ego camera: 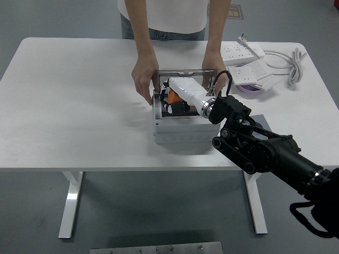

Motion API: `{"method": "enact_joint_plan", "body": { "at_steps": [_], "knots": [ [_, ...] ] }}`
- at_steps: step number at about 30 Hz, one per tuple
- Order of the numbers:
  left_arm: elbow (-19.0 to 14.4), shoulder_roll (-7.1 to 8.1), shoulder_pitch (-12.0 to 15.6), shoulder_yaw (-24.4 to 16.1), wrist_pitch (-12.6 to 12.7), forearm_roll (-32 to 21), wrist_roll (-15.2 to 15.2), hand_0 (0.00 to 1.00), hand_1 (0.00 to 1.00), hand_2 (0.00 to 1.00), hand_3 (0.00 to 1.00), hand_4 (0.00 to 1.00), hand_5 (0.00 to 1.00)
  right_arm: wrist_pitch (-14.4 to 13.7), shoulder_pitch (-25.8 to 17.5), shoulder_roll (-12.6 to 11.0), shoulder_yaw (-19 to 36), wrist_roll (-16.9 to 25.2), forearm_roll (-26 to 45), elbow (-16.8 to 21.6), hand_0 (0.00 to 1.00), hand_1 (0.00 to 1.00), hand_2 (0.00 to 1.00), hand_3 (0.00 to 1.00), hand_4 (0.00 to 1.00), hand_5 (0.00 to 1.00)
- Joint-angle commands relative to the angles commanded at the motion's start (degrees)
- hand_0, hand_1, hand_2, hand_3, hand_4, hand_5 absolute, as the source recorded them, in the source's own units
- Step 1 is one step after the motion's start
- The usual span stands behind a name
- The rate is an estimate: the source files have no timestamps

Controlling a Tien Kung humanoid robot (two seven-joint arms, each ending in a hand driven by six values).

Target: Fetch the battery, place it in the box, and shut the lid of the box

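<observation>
A grey box (180,128) stands at the middle of the table. A person at the far side holds its lid (183,71) upright with both hands (143,79). My right hand (183,89), white, reaches down into the box from the right. It is shut on the orange and black battery (174,105), which sits low inside the box under my palm. My fingertips are in view beside the battery inside the box. My left arm is out of view.
White power strips (244,52) and a coiled white cable (294,66) lie at the back right, next to a purple round object (253,89). The table's near edge (106,168) runs just in front of the box.
</observation>
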Motion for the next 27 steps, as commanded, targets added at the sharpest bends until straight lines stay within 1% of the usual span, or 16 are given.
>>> {"method": "enact_joint_plan", "body": {
  "at_steps": [3,4,9,10,15,16,21,22,27],
  "knots": [
    [-0.01,-0.02,0.01,-0.01,-0.01,-0.01,0.04,0.632,0.698,0.573,0.541,0.500,0.002,-0.03,-0.04,0.00,0.07,0.02,0.24,-0.06,0.256,0.323,0.399,0.490,0.639,0.196],
    [-0.01,-0.02,0.02,-0.01,-0.01,-0.02,0.05,0.632,0.698,0.573,0.541,0.500,0.002,-0.05,-0.05,0.00,0.10,0.04,0.33,-0.07,0.299,0.339,0.400,0.470,0.738,0.295],
    [-0.03,-0.06,0.07,-0.04,-0.03,0.01,0.12,0.632,0.698,0.573,0.541,0.500,0.002,-0.19,-0.18,-0.07,0.29,-0.01,0.79,-0.10,0.299,0.339,0.400,0.470,0.738,0.295],
    [-0.03,-0.05,0.07,-0.07,-0.02,0.04,0.12,0.632,0.698,0.573,0.541,0.500,0.002,-0.22,-0.21,-0.09,0.33,-0.02,0.87,-0.12,0.352,0.362,0.411,0.465,0.815,0.394],
    [-0.04,-0.01,0.11,-0.21,0.02,0.20,0.18,0.632,0.698,0.573,0.541,0.500,0.002,-0.36,-0.31,-0.16,0.41,0.00,1.28,-0.12,0.352,0.362,0.411,0.465,0.815,0.394],
    [-0.04,0.00,0.13,-0.24,0.02,0.24,0.18,0.632,0.698,0.573,0.541,0.500,0.002,-0.43,-0.32,-0.17,0.41,0.02,1.43,-0.13,0.431,0.387,0.419,0.462,0.867,0.498],
    [-0.03,-0.06,0.12,-0.29,0.01,0.35,0.19,0.632,0.698,0.573,0.541,0.500,0.002,-0.60,-0.35,-0.15,0.41,-0.03,1.99,-0.19,0.431,0.387,0.419,0.462,0.867,0.498],
    [-0.03,-0.08,0.11,-0.31,0.00,0.38,0.19,0.632,0.698,0.573,0.541,0.500,0.002,-0.61,-0.35,-0.15,0.41,-0.08,2.04,-0.15,0.462,0.393,0.429,0.466,0.899,0.615],
    [-0.04,-0.11,0.21,-0.43,0.02,0.53,0.26,0.632,0.698,0.573,0.541,0.500,0.002,-0.52,-0.41,-0.21,0.58,-0.63,2.35,0.22,0.462,0.393,0.429,0.466,0.899,0.615]
  ]
}}
